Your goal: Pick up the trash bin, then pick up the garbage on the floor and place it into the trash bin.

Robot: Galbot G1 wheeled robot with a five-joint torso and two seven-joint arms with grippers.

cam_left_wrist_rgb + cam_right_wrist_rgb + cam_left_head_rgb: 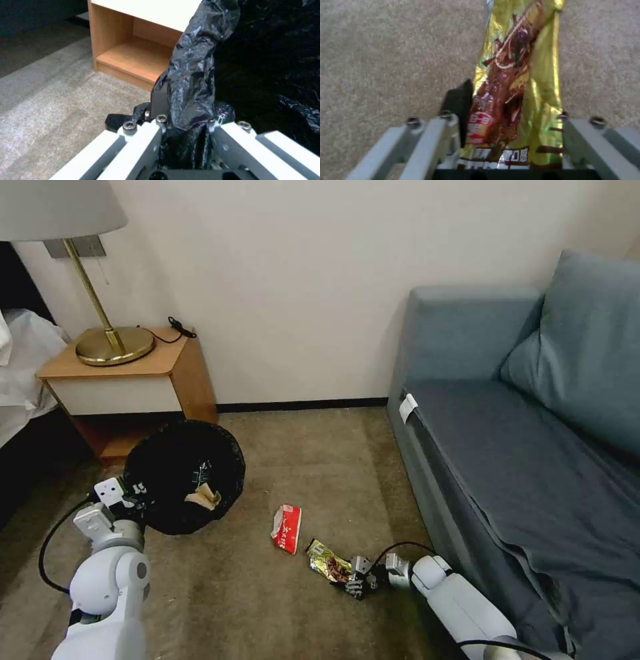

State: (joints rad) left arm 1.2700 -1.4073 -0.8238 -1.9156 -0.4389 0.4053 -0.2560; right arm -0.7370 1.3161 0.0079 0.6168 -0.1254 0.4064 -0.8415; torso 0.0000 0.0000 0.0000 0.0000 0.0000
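Left claw (186,125) gripped the bin (183,477) holding paper; right claw (511,120) closed on gold wrapper (516,82), red wrapper (287,528) beyond it outstanding.

Brass lamp (107,337) on wooden nightstand (133,380), blue sofa (527,447), possibly bedding (20,360)

You could not see the small round white bin's (183,477) white wall; its crinkly black bag hid it. At eleven o'clock, the grey lampshade (57,207) was cut off. The gold-brown snack wrapper (520,75) ran past the wrist view's edge.
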